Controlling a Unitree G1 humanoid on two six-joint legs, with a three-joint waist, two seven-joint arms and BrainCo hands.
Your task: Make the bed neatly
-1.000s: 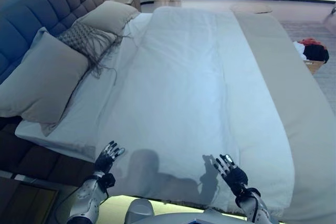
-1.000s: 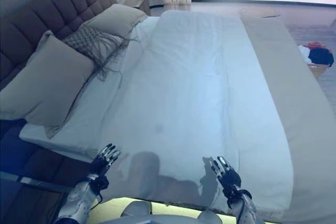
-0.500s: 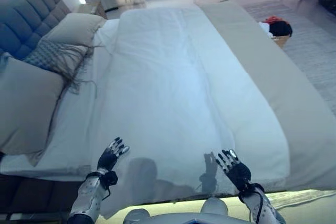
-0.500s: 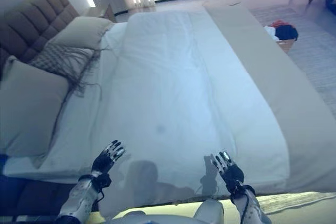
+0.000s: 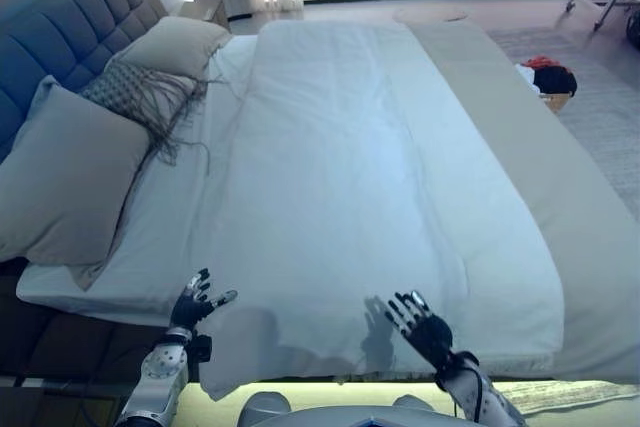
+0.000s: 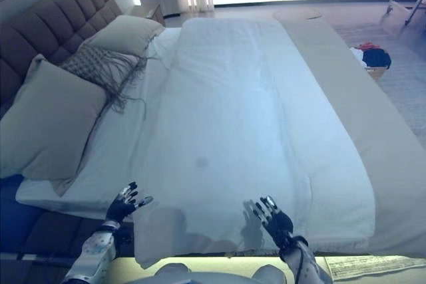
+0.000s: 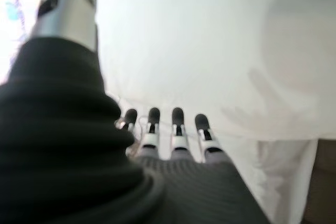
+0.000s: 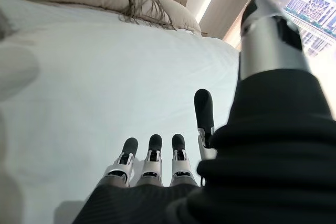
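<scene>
The bed (image 5: pixel 560 197) fills most of the head views. Its long way runs from the padded headboard (image 5: pixel 60 42) on the left to the foot end on the right. A white duvet (image 5: pixel 350 177) lies flat along the same line and covers the middle of the bed. Its near edge hangs over the side of the bed closest to the robot. A tan strip of cover shows past the duvet on the right.

Two big pillows (image 5: pixel 65 177) lean by the headboard. A small cushion (image 5: pixel 140 97) with long dark fringe sits between them.

The left hand (image 5: pixel 192 302) is held up by the near left corner of the duvet. Its fingers are straight and spread, and it holds nothing. The right hand (image 5: pixel 420 325) is up over the near edge of the duvet, further right. Its fingers (image 8: pixel 152 158) are straight too, with nothing in them.

A basket (image 5: pixel 553 82) with dark and red clothes stands on the floor past the far right of the bed.

No writing can be read anywhere.
</scene>
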